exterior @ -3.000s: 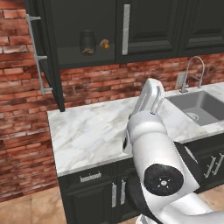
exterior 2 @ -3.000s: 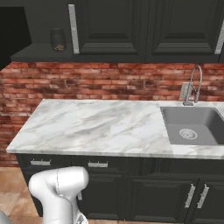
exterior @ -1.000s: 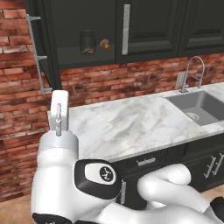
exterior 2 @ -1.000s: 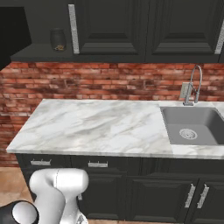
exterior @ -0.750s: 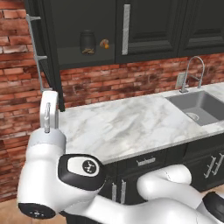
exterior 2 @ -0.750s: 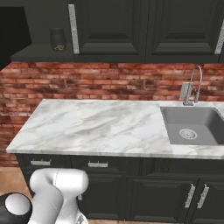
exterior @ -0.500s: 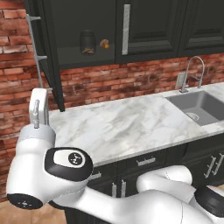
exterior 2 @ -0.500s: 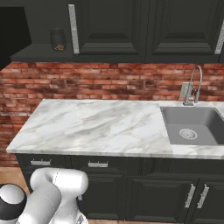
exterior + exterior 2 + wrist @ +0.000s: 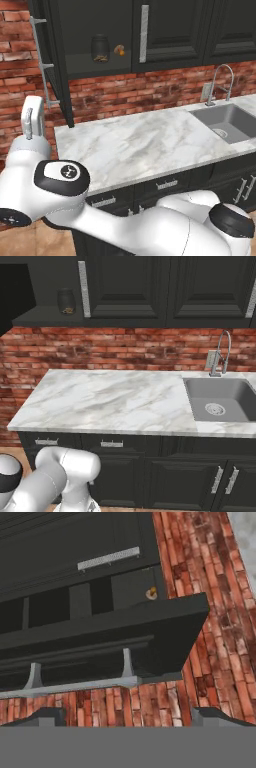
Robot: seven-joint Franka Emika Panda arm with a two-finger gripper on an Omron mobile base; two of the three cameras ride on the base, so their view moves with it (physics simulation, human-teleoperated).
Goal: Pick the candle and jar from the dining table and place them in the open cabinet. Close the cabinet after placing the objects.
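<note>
The black cabinet (image 9: 95, 30) stands open. On its dark shelf sit the dark jar (image 9: 100, 48) and, just right of it, the tiny tan candle (image 9: 119, 50). From the right base view the jar (image 9: 66, 301) shows towards the shelf's right end. My arm has swung far left, with its white hand (image 9: 33, 116) raised beside the open door (image 9: 50, 60). My gripper (image 9: 129, 718) is open and empty, facing the door's edge (image 9: 150, 632) and its silver bar handle (image 9: 75, 684). The candle (image 9: 151, 593) shows inside, beyond the door. The dining table is out of view.
A white-and-grey marble counter (image 9: 150, 145) runs under the cabinet, with a sink (image 9: 225, 120) and faucet (image 9: 222, 82) at its right. A brick wall (image 9: 125, 351) backs it. Black drawers with silver handles (image 9: 112, 444) sit below. Closed cabinet doors (image 9: 125, 286) continue to the right.
My arm has swung further left and the hand has drifted towards the open door. The jaws have stayed wide apart. Jar and candle have not moved.
</note>
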